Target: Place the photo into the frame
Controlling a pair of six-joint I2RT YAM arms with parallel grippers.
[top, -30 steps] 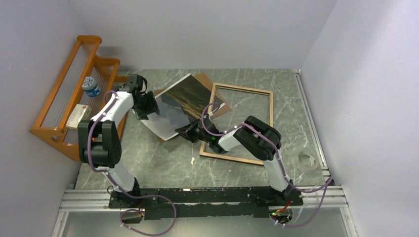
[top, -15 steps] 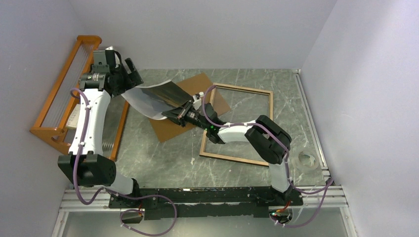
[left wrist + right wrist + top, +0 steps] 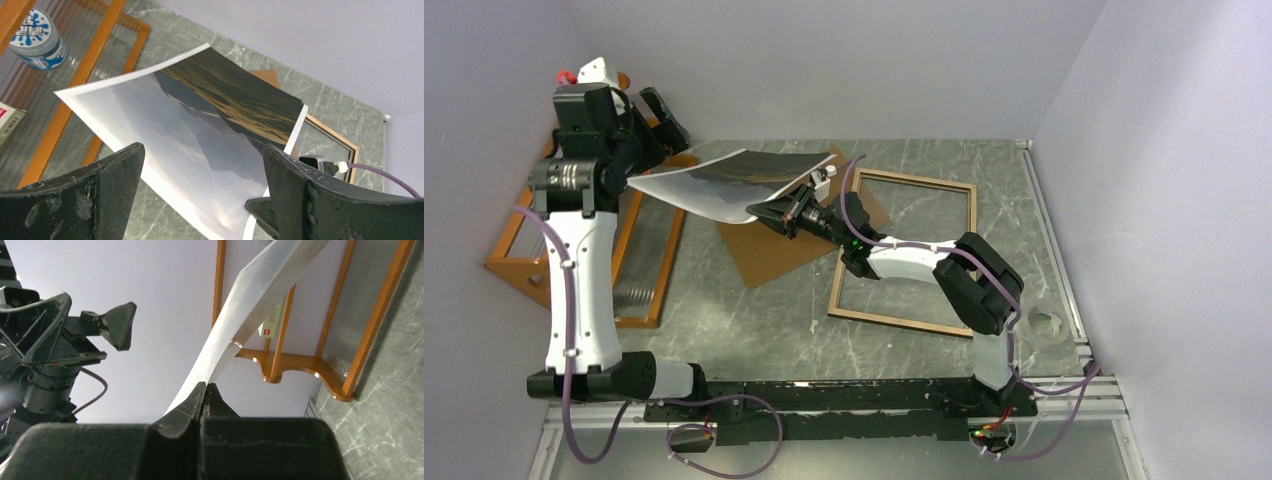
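The photo is in the air above the table, picture side up and bowed. My right gripper is shut on its near right edge; the right wrist view shows the jaws pinched on the white sheet. My left gripper is raised high at the far left, wide open and empty. In its wrist view the photo lies well below the open jaws. The frame lies flat on the table to the right, brown wood side up, and also shows in the left wrist view.
The brown backing board lies on the table under the photo, left of the frame. An orange rack stands at the far left, holding a blue-and-white jar and a small box. A tape roll lies at the right edge.
My left arm has swung up and to the far left, and its gripper is now off the photo. My right gripper has lifted the photo off the backing board.
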